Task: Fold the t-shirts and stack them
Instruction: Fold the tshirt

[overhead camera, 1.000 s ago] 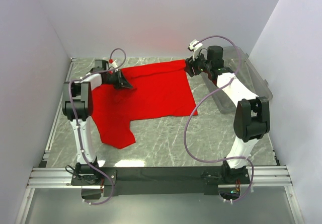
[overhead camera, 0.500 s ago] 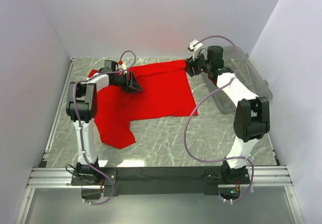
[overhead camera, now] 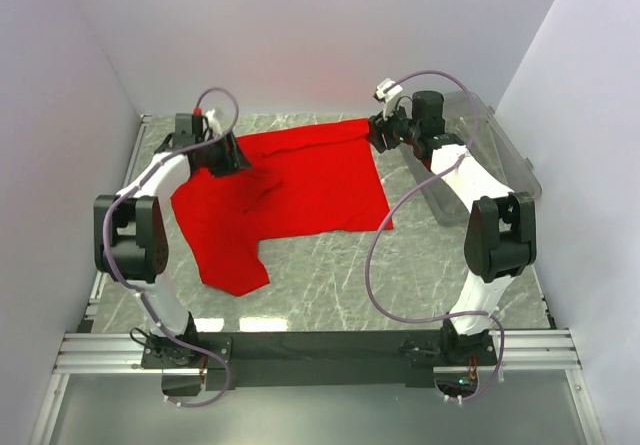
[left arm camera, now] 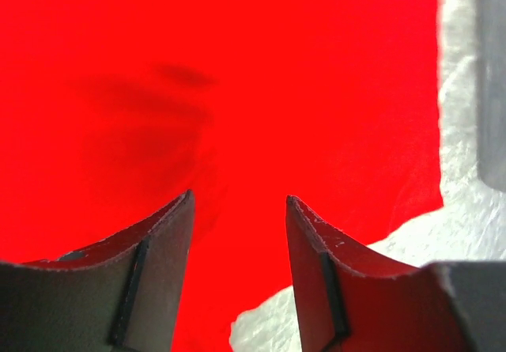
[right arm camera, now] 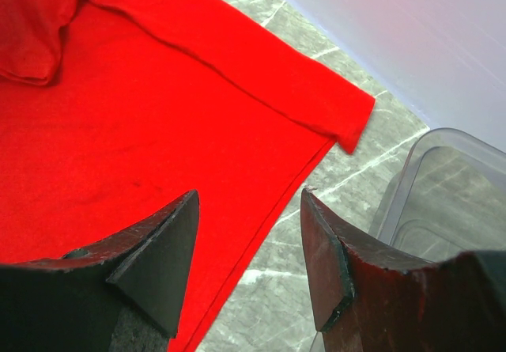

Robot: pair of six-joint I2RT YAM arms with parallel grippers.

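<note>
Left gripper (overhead camera: 222, 154) first: it hangs over the far-left part of the red t-shirt (overhead camera: 300, 190) with its jaws parted and nothing pinched between them. From its wrist camera the two dark fingers (left arm camera: 154, 253) stand apart above the cloth, which lies loose below with a few soft creases. Over to the right gripper (overhead camera: 378, 135), at the shirt's far-right corner: released too, jaws spread, empty. Its own camera looks down on the shirt's right edge and a narrow folded strip ending in a corner on the stone.

The t-shirt lies partly folded on the grey marbled table (overhead camera: 340, 285), across the far half, with one sleeve reaching toward the near left. The end of the other sleeve, folded over, sits near its middle. The clear plastic bin (overhead camera: 495, 155) stands on the right of the table, just beside the right arm and apart from the shirt.
</note>
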